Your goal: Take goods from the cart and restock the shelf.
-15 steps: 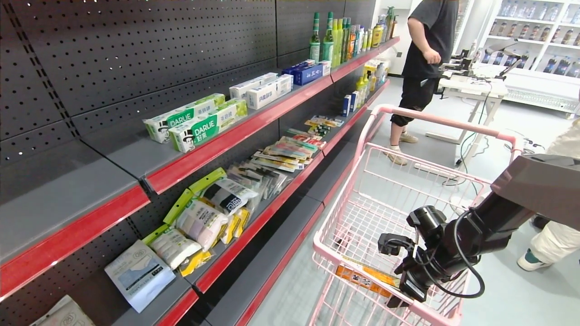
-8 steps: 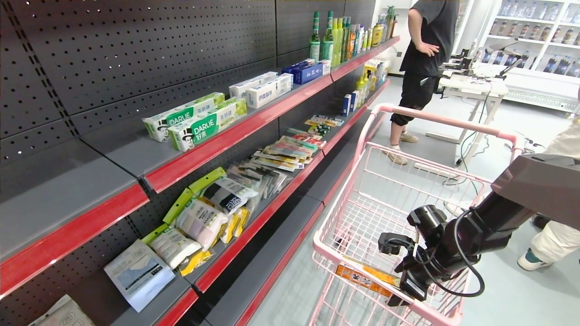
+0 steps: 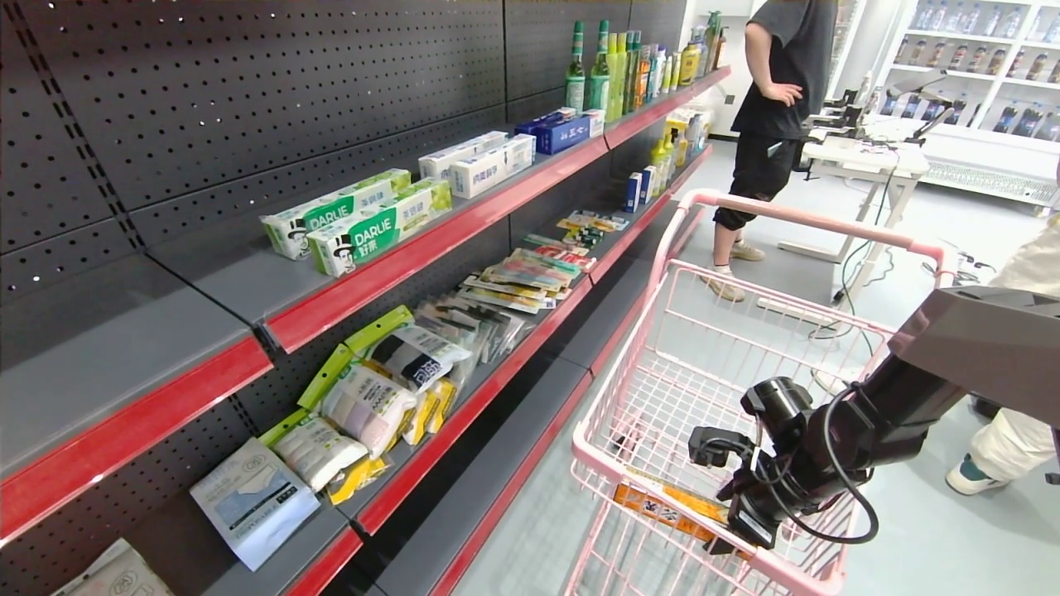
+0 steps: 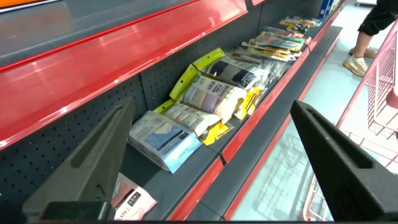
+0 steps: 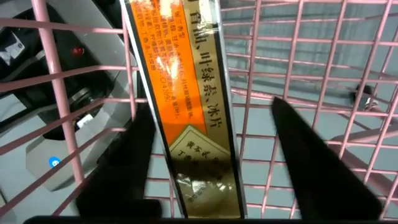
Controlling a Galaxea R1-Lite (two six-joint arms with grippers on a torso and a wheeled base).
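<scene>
Cart [image 3: 774, 217] is showing a pink wire grid; box [image 5: 186, 124] is showing orange with gold; shelf [image 3: 431, 248] is showing grey boards, red edges; pegboard [image 3: 248, 83] black, dotted; toothpaste boxes [image 3: 364, 223] green-white.

A shop: long dark shelves [image 3: 240, 285] with red front edges carry toothpaste boxes [image 3: 364, 228], bottles [image 3: 600, 74] and packets [image 3: 368, 406]; a pink wire shopping cart [image 3: 795, 217] stands in the aisle, with more stocked racks [image 3: 969, 50] behind

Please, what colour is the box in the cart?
The box is orange and gold; best in right wrist view.
</scene>
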